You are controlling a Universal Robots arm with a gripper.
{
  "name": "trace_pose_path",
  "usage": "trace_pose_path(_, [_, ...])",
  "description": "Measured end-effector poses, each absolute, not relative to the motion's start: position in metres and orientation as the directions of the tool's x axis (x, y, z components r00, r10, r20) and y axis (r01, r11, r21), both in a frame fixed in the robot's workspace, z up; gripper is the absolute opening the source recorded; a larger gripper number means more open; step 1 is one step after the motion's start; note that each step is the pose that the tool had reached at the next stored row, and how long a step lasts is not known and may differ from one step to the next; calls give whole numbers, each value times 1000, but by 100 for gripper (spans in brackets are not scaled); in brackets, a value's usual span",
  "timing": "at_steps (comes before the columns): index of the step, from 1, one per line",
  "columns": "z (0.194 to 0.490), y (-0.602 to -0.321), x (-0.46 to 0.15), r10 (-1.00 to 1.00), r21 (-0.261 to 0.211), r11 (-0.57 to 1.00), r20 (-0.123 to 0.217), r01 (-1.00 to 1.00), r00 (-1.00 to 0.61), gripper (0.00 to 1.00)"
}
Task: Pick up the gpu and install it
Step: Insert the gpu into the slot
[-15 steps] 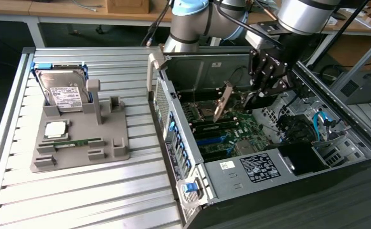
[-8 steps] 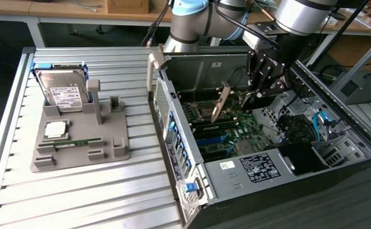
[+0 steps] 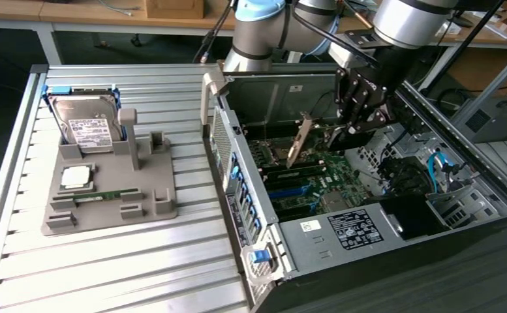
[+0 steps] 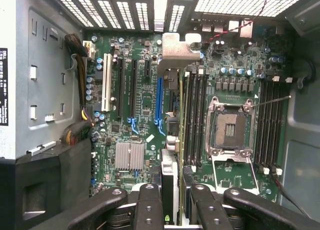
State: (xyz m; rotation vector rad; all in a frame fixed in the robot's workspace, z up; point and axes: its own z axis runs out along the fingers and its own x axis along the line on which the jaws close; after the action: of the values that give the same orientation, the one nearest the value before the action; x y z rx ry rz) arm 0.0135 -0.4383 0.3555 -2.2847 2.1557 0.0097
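The gripper (image 4: pixel 173 192) holds the gpu (image 4: pixel 168 165) edge-on, bracket toward the vented wall (image 4: pixel 125 12).

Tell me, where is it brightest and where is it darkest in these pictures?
Wrist view: the vent mesh glares white, and the black cover is darkest. Exterior view: the slatted table looks bright, the computer case dimmer inside.

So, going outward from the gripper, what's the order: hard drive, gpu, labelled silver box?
1. gpu, held in the gripper, inside the case.
2. labelled silver box, in the case's corner.
3. hard drive, outside on the grey rack, exterior view's left.
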Motion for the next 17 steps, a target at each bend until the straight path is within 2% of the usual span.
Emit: trace_pose_path(17, [352, -438, 4, -998, 4, -58, -5, -998, 58, 27])
